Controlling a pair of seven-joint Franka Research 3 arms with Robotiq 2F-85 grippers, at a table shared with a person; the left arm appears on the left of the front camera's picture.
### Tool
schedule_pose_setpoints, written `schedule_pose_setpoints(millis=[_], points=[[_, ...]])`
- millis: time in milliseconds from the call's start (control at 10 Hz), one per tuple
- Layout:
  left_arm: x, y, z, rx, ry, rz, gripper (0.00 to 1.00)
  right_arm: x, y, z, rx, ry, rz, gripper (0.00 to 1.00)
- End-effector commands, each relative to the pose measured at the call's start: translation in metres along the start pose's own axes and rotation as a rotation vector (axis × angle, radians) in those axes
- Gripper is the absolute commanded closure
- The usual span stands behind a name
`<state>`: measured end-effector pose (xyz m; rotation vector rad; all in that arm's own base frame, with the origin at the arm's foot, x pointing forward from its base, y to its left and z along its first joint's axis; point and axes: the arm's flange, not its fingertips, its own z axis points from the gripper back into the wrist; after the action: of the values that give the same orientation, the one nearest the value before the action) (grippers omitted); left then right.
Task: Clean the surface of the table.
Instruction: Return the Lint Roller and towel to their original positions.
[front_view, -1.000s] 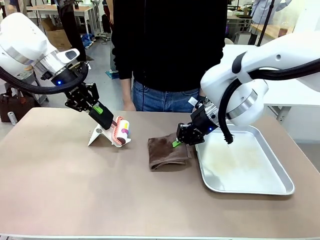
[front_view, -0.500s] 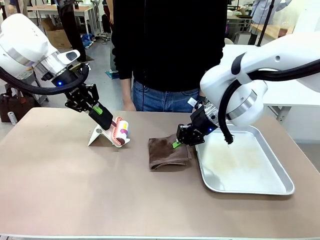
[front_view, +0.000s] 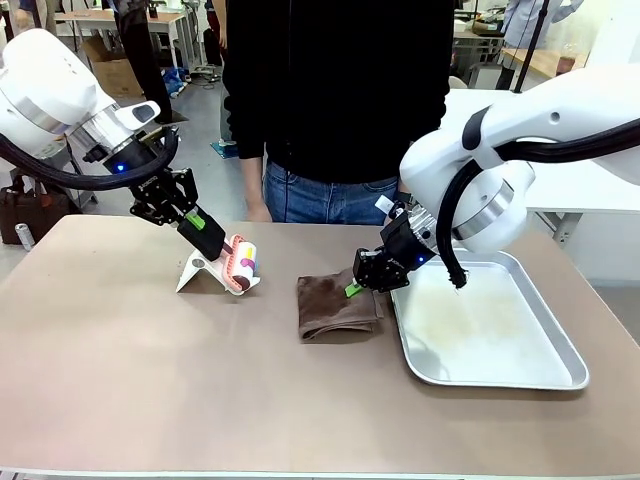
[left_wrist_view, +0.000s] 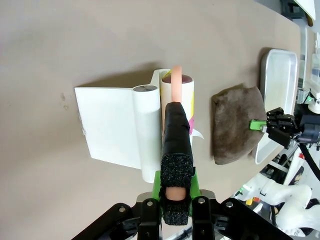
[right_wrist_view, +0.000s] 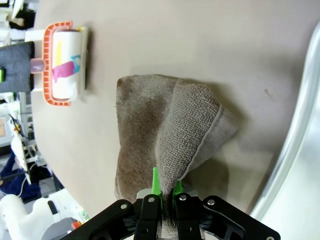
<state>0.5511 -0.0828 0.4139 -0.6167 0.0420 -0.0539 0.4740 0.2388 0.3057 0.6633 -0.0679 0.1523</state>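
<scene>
Right gripper (front_view: 357, 283) is pinched shut on the brown cloth (front_view: 335, 305) for wiping the table (front_view: 200, 390); left gripper (front_view: 222, 246) is clamped on the lint roller handle (left_wrist_view: 176, 95)

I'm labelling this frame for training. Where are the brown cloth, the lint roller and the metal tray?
brown cloth (front_view: 335, 308): front view, middle of its folded top.
lint roller (front_view: 244, 262): front view, its printed roll.
metal tray (front_view: 575, 362): front view, right-hand rim.

A lab or workshop: other worktables (front_view: 120, 18), cardboard boxes (front_view: 118, 72) and a tripod (front_view: 530, 45) behind the person (front_view: 338, 100).
</scene>
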Motion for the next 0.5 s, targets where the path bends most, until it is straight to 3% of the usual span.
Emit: schedule_pose_setpoints(millis=[0, 400], points=[[0.0065, -0.0021, -0.0032, 0.015, -0.005, 0.026, 0.78, 0.0050, 0.0001, -0.0016, -0.004, 0.007, 0.007, 0.93], [0.0052, -0.0031, -0.0022, 0.012, -0.029, 0.086, 0.78, 0.0058, -0.0007, -0.0025, -0.002, 0.010, 0.003, 0.93]])
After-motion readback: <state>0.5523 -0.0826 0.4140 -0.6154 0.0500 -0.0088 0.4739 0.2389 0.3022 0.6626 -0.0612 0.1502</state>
